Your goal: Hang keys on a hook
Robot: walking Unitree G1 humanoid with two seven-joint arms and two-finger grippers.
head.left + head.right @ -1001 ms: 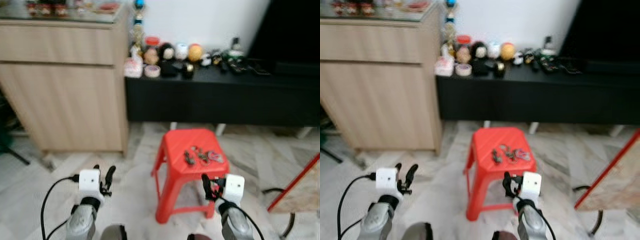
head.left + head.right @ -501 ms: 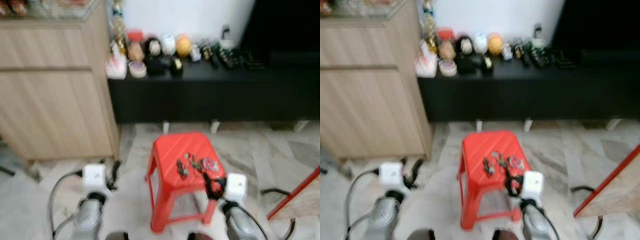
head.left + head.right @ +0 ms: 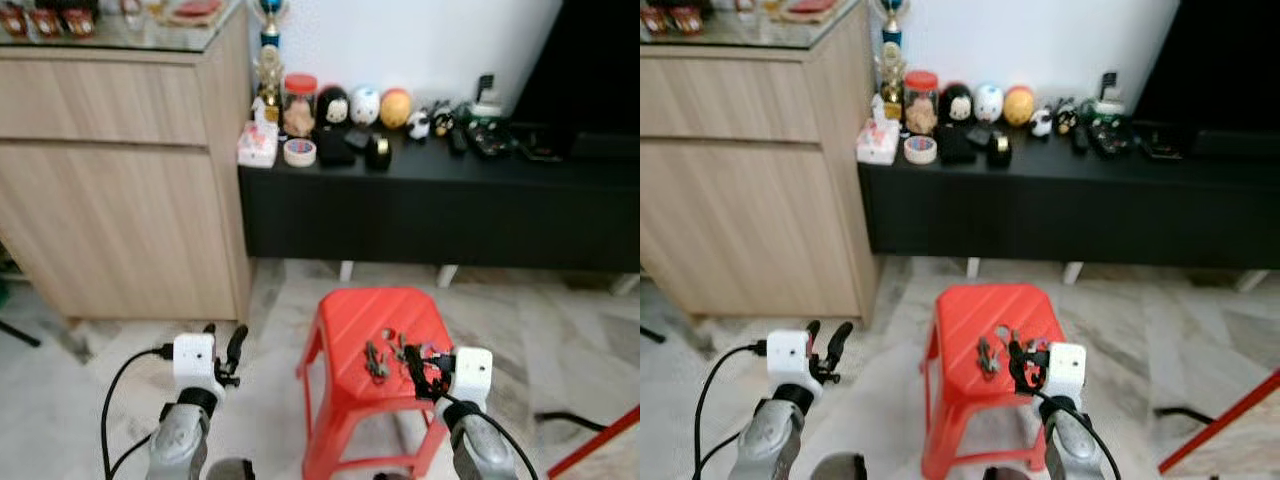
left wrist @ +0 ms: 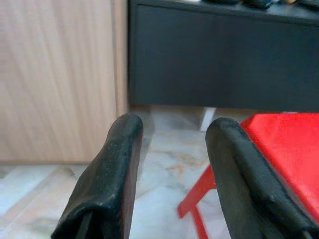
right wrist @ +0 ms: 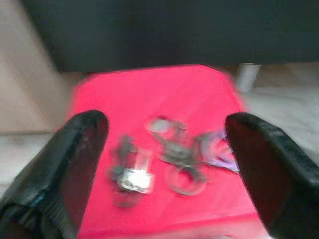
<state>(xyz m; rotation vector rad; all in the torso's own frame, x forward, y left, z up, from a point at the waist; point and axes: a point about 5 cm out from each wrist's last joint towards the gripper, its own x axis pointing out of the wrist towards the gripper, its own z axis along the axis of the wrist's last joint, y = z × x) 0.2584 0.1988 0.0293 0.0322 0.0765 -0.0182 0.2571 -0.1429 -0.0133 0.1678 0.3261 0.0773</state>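
Red plastic stool: it stands on the pale marble floor, in front of the black low cabinet.
Keys: a bunch of keys and rings lies flat on the stool's seat, near its front right part; nothing holds it.
Right gripper: the arm is raised forward with the white wrist block up; the two black fingers are spread wide, one on each side of the keys in the wrist view, above the seat and not touching the keys.
Left gripper: the arm is held forward over the floor, to the left of the stool; the fingers are apart with a clear gap and nothing between them.
Wooden cupboard: it stands left of the black cabinet, touching it.
Top of the black cabinet: a jar with red lid, round figures, a roll of tape and small dark things, too small to tell.
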